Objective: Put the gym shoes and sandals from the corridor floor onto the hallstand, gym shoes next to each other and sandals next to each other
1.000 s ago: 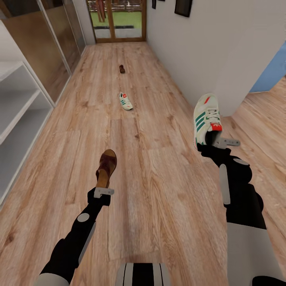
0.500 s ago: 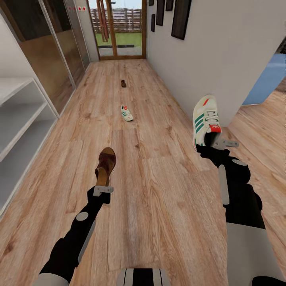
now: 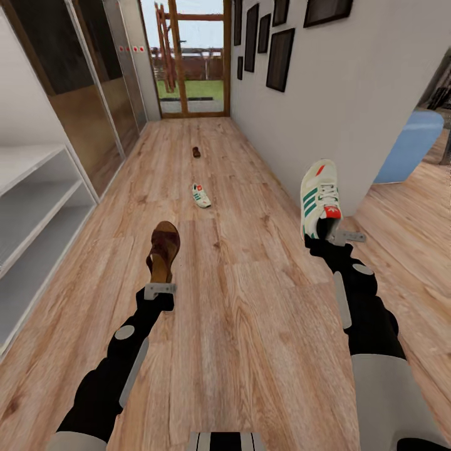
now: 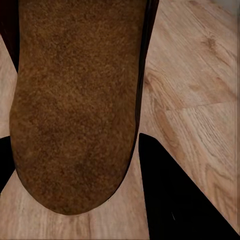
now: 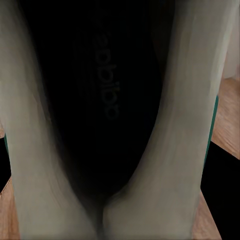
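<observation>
Carrying one shoe per arm above the corridor floor (image 3: 250,300). Left gripper (image 3: 160,289) pinches a brown sandal (image 3: 163,250) at its heel; right gripper (image 3: 335,237) pinches a gym shoe (image 3: 318,197) at its heel collar. Both likely light; sandal stiff-soled, sneaker softer, heel the soundest hold. Second gym shoe (image 3: 201,195) and second sandal (image 3: 196,151) lie ahead on the planks. Hallstand (image 3: 37,207), left: visible shelves bare.

The corridor floor (image 3: 250,326) is light wood-grain plank. Directly on it, well down the corridor toward the glass door, lie a white gym shoe (image 3: 201,195) and, farther on, a dark sandal (image 3: 196,151). The white hallstand (image 3: 37,213) stands at its left edge.
</observation>
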{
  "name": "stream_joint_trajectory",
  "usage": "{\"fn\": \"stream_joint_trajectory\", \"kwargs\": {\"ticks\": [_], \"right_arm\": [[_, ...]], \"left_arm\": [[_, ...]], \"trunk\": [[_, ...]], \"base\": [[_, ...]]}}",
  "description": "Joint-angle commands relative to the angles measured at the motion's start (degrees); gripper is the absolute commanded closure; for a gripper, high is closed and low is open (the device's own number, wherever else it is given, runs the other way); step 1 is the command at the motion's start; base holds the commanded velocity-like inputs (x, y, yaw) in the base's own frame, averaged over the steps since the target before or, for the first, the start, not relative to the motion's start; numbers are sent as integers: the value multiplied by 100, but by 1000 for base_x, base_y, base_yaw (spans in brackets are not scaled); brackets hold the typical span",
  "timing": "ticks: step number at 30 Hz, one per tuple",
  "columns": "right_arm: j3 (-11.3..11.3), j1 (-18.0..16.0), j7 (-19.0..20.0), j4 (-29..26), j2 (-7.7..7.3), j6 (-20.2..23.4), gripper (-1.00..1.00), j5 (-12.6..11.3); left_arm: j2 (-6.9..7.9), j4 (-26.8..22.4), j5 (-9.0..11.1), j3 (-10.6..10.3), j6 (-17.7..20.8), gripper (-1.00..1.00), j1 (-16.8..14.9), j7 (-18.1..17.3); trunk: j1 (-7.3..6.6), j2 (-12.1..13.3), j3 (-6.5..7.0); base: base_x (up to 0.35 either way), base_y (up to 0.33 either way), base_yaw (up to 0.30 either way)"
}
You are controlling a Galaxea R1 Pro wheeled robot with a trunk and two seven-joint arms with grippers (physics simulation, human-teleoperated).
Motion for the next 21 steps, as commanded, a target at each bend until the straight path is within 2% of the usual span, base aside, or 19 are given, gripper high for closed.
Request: {"fn": "stream_joint_trajectory", "kwargs": {"ticks": [1, 19, 21], "right_arm": [[-8, -2, 2, 27, 4, 18, 100, 4], [1, -2, 0, 212, 4, -5, 100, 24], [1, -2, 1, 212, 4, -5, 100, 24]], "left_arm": [[0, -28, -18, -5, 51, 100, -1, -6], [8, -95, -3, -3, 78, 100, -1, -6], [8, -96, -3, -2, 78, 100, -1, -6]], "trunk": [[-23, 39, 24], [-418, 761, 515], [-418, 761, 534]], "base": [[0, 0, 0], [0, 0, 0], [0, 0, 0]]}}
